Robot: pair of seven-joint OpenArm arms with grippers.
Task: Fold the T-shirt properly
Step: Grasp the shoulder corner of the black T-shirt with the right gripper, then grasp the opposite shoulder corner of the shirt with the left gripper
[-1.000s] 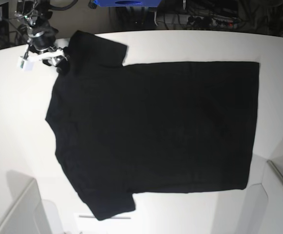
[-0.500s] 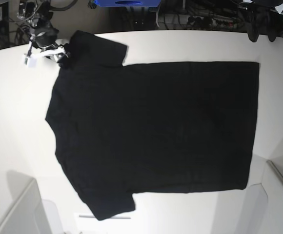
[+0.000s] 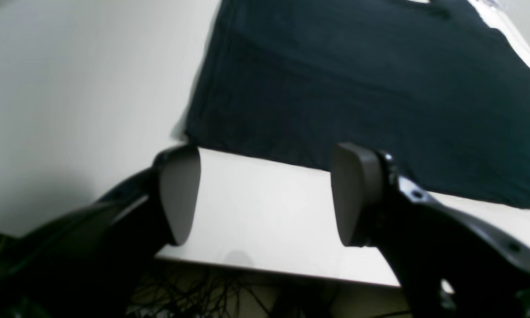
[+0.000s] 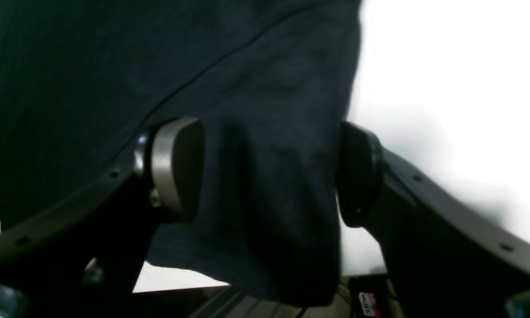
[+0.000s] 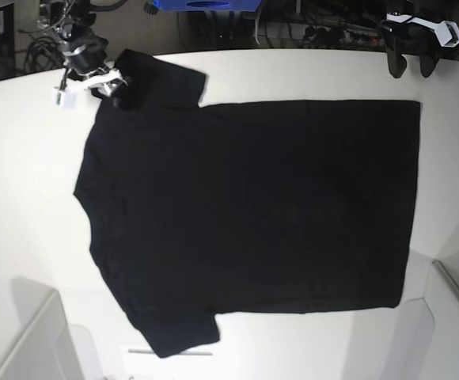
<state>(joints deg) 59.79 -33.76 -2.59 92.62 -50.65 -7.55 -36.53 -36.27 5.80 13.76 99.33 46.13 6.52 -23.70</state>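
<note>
At about ten o'clock in the base view, the right gripper [image 5: 107, 83] sits at the far sleeve of the T-shirt [image 5: 245, 214]. Its jaws stand wide. In the right wrist view the right gripper [image 4: 269, 172] has the black sleeve cloth lying below its two pads, but the pads are not pinching it yet. The sleeve hangs a little over the bench [image 5: 24, 198] edge there.

Moving right, the T-shirt lies flat and spread out in the middle of the white bench, plain side up. Its long way runs from nine o'clock to three o'clock, with the neck and sleeves at nine and the bottom hem at three. One sleeve points to eleven o'clock and the other to seven o'clock.

At about one o'clock, the left gripper [image 5: 411, 59] hangs over the far bench edge, near the hem corner but not touching it. In the left wrist view the left gripper [image 3: 265, 194] has its jaws wide with nothing in them. Only bare bench shows between the pads, and the shirt's far edge lies just ahead of them.

So the right arm is the closer one; it is already above the cloth. I think the left arm must reach forward to the hem corner before both can lift that far edge and fold it over.
</note>
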